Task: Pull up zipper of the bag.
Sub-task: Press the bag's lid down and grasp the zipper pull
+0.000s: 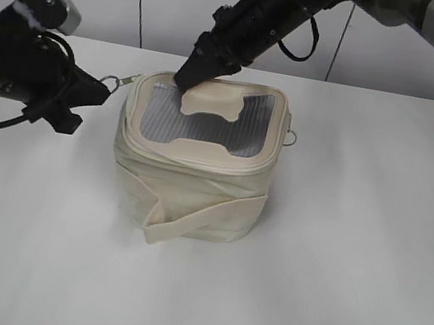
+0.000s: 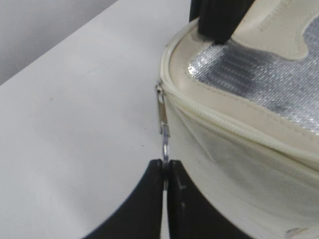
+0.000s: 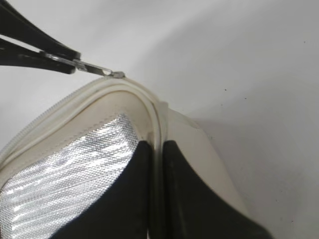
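The cream bag (image 1: 197,184) stands mid-table, with a grey mesh top (image 1: 199,122) and a bone-shaped patch (image 1: 213,99). The zipper (image 2: 219,117) runs round its top rim. A silver zipper pull (image 2: 163,119) sticks out at the bag's left corner; it also shows in the exterior view (image 1: 118,79) and the right wrist view (image 3: 94,68). My left gripper (image 2: 165,167) is shut on the pull's ring. My right gripper (image 3: 156,149) is shut on the bag's top rim (image 3: 149,107) at the back left, also seen in the exterior view (image 1: 191,75).
A wide cream strap (image 1: 199,218) wraps the bag's body, its end loose at the front. A second silver ring (image 1: 290,136) hangs at the bag's right side. The white table (image 1: 344,301) spreads all round; a wall stands behind.
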You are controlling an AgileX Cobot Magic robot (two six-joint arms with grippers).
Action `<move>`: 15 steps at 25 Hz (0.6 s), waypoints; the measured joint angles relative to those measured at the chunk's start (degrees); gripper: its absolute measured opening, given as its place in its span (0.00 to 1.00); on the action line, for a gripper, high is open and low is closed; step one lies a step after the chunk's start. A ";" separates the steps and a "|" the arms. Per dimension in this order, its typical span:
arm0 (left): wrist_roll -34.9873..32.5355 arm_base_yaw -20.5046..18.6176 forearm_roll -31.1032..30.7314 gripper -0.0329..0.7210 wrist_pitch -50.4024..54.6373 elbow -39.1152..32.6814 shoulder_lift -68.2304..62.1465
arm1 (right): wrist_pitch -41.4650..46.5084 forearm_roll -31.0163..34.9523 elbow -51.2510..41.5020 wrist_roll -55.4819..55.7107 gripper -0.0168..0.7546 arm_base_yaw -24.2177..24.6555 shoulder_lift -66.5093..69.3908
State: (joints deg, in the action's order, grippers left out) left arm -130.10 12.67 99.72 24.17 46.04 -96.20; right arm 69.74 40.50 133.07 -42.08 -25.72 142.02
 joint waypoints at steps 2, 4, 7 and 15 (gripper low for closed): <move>1.23 0.05 0.13 0.03 -0.21 -1.54 2.55 | 0.00 0.18 0.00 0.50 0.08 0.00 0.00; 2.80 0.24 0.24 0.03 -1.96 -3.00 4.85 | 0.00 0.32 0.00 0.91 0.08 -0.04 0.00; 5.10 0.48 0.24 0.03 -5.09 -5.24 7.43 | 0.00 0.76 0.00 1.31 0.08 -0.41 0.00; 7.48 0.54 1.06 0.03 0.15 -12.58 10.93 | 0.05 1.78 0.00 4.36 0.08 -0.68 0.12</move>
State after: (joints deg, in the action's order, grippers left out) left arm -122.62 13.22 100.78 24.32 33.46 -85.27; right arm 69.79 42.28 133.07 -37.72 -26.40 142.14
